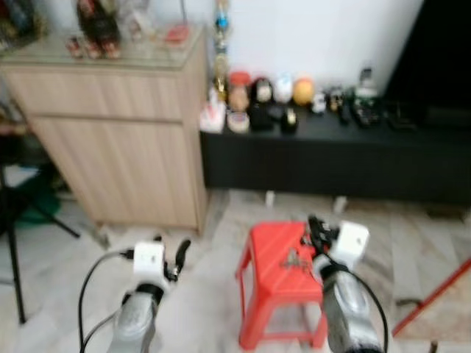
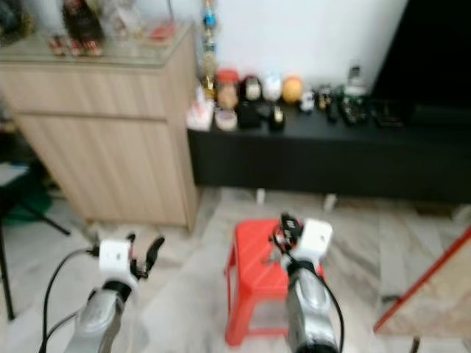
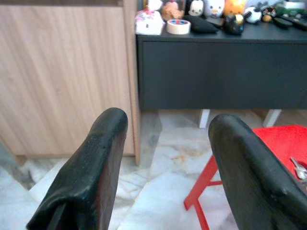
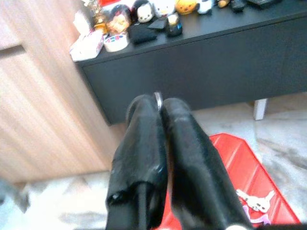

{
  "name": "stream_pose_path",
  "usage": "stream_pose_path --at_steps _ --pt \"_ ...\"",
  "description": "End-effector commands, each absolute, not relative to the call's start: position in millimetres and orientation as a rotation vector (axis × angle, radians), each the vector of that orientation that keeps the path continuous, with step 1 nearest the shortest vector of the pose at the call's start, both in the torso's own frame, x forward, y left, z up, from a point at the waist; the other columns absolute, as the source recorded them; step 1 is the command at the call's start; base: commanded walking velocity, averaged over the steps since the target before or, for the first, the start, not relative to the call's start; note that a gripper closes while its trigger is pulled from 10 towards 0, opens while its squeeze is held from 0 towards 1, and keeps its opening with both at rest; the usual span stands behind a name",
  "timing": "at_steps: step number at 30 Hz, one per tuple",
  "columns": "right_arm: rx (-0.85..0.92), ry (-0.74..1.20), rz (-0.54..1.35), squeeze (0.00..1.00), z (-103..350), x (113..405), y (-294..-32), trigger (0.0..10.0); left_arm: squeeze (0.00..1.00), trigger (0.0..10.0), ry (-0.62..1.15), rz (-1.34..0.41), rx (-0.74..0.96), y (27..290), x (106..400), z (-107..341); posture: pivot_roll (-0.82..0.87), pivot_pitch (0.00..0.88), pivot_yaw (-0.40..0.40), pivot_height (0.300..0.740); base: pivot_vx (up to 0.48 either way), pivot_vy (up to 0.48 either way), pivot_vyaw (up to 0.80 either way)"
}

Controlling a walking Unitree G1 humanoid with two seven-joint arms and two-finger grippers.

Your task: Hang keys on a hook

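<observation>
Marble floor, red stool (image 1: 276, 276), right end effector (image 4: 158, 103) pinching key ring (image 4: 158, 99) — left end effector (image 3: 163, 139) spread apart.

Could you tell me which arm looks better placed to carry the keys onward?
Right. The right tool appears shut on a key ring above the red stool, keys lying on the seat; the left tool is open, off to the side.
</observation>
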State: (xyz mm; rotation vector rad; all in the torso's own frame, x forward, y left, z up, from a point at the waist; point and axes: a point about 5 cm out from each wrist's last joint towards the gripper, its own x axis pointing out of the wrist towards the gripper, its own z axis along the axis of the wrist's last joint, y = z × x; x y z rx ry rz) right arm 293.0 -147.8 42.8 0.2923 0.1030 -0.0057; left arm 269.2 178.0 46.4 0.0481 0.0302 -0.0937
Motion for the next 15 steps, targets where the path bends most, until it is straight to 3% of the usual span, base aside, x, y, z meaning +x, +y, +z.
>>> stream_pose_path --at_steps 1,8,15 --pt "0.297 0.075 -0.007 0.00 50.2 297.8 -148.2 10.0 0.00 10.0 0.024 -0.103 0.064 176.2 270.8 48.2 0.08 0.000 -0.077 0.717 0.000 0.000 0.00" --pt "0.296 0.079 -0.013 0.00 50.0 297.6 -149.1 10.0 0.00 10.0 0.027 -0.105 0.082 176.0 270.5 48.1 0.08 0.000 -0.078 0.717 0.000 0.000 0.00" --pt "0.311 0.160 -0.067 0.00 32.3 290.2 -155.6 10.0 0.00 10.0 0.029 -0.103 0.084 176.0 270.3 47.3 0.07 0.000 -0.080 0.717 0.000 -0.274 0.00"
